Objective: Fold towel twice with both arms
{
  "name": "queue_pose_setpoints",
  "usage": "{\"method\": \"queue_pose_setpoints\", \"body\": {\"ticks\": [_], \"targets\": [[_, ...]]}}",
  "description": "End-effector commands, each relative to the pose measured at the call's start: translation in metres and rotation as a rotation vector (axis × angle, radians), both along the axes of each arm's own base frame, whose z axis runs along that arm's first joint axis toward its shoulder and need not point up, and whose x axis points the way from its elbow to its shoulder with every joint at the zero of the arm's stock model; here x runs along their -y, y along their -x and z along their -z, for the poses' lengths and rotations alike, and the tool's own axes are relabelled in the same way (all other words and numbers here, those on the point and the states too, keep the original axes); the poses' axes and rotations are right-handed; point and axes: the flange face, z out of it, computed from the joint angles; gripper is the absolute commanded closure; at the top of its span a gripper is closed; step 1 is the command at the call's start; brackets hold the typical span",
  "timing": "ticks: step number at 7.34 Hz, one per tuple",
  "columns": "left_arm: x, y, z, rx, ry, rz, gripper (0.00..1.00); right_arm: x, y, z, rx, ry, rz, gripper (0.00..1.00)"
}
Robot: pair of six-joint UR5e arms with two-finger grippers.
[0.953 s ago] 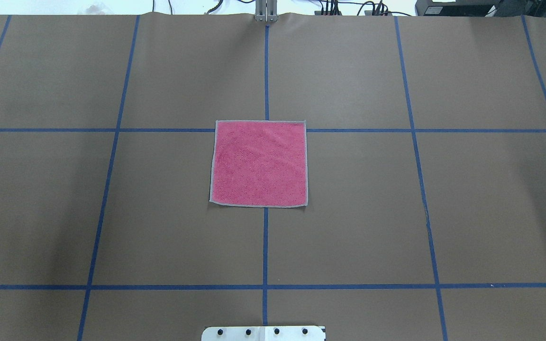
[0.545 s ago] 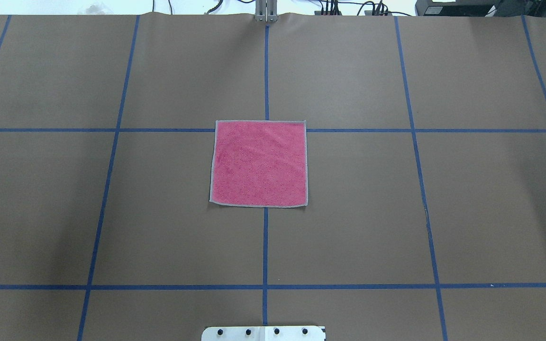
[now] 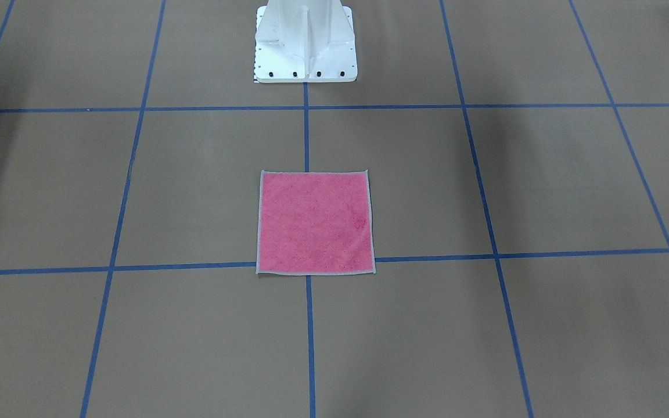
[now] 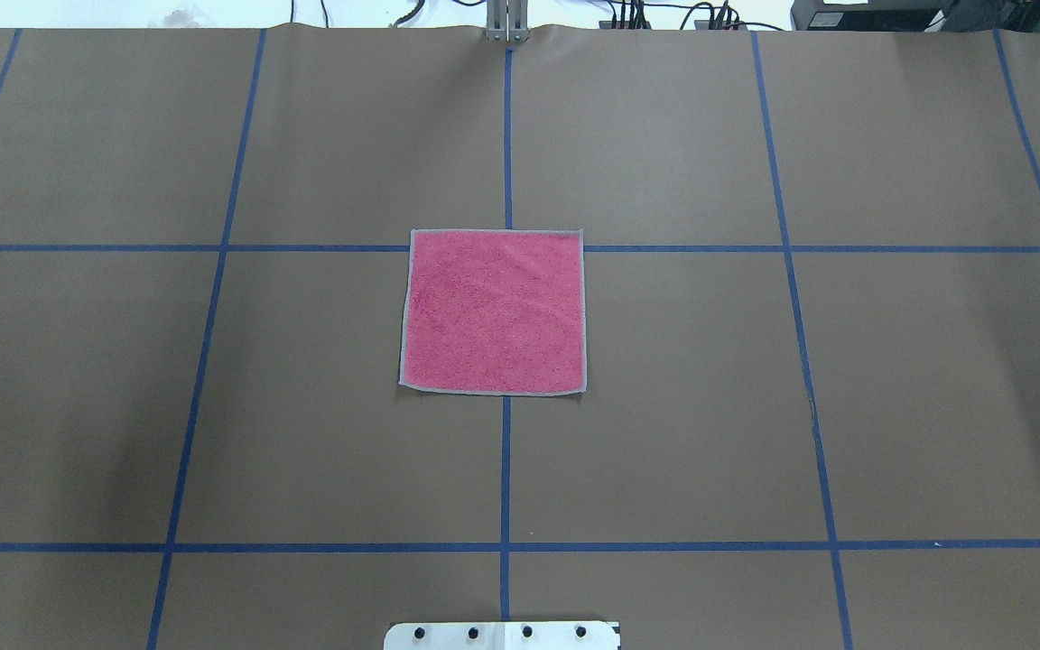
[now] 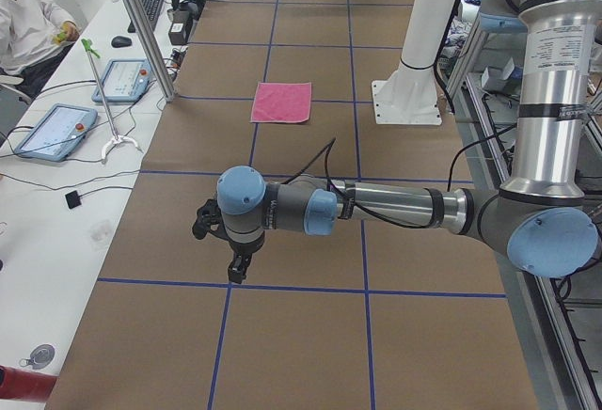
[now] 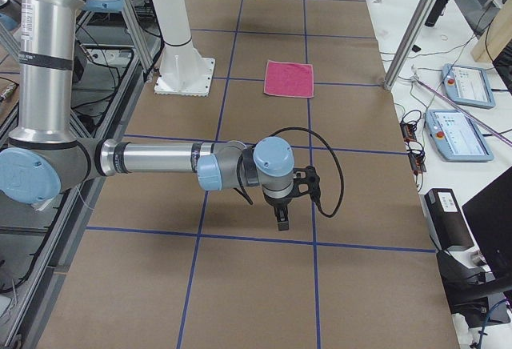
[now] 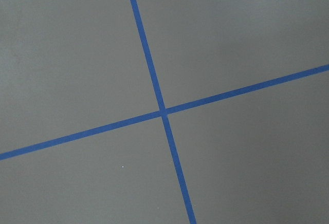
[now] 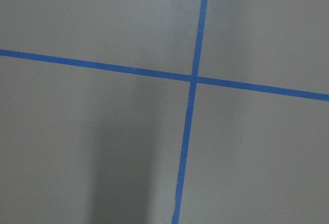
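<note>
The towel (image 4: 494, 311) lies flat and unfolded at the table's middle, pink face up with a light grey border; it also shows as a pink square in the front view as towel (image 3: 314, 222) and in both side views as towel (image 5: 281, 102) and towel (image 6: 290, 78). My left gripper (image 5: 238, 267) hangs over the table far from the towel, toward the table's left end. My right gripper (image 6: 282, 218) hangs likewise toward the right end. Both show only in the side views, so I cannot tell whether they are open or shut. Neither touches the towel.
Brown paper with blue tape lines (image 4: 506, 135) covers the table. The white pedestal base (image 3: 304, 43) stands behind the towel. Tablets (image 5: 55, 130) and cables lie on the side bench, where a person (image 5: 23, 15) sits. Both wrist views show only tape crossings.
</note>
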Motion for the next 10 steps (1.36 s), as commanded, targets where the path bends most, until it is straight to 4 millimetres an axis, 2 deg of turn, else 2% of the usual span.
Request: {"method": "queue_pose_setpoints", "body": {"ticks": [1,2,3,4,5,8,10], "targets": [[0.011,-0.013,0.015,-0.006,-0.033,-0.027,0.0,0.004,0.001,0.0,-0.008,-0.071,-0.003,0.0],[0.013,-0.034,0.021,-0.06,-0.042,-0.051,0.0,0.007,0.017,-0.002,0.002,-0.035,0.0,0.0],[0.02,-0.06,0.033,-0.08,-0.033,-0.048,0.0,0.024,0.038,0.017,0.027,0.017,-0.039,0.0],[0.023,-0.089,0.043,-0.102,-0.022,-0.029,0.0,0.038,0.068,0.036,0.05,0.048,-0.051,0.0],[0.024,-0.118,0.055,-0.139,0.014,0.022,0.0,0.045,0.093,0.052,0.079,0.06,-0.068,0.0],[0.019,-0.181,0.096,-0.297,0.208,0.223,0.0,0.056,0.178,0.119,0.264,0.205,-0.218,0.0],[0.015,-0.222,0.125,-0.389,0.315,0.277,0.0,0.05,0.213,0.173,0.348,0.322,-0.285,0.0]]}}
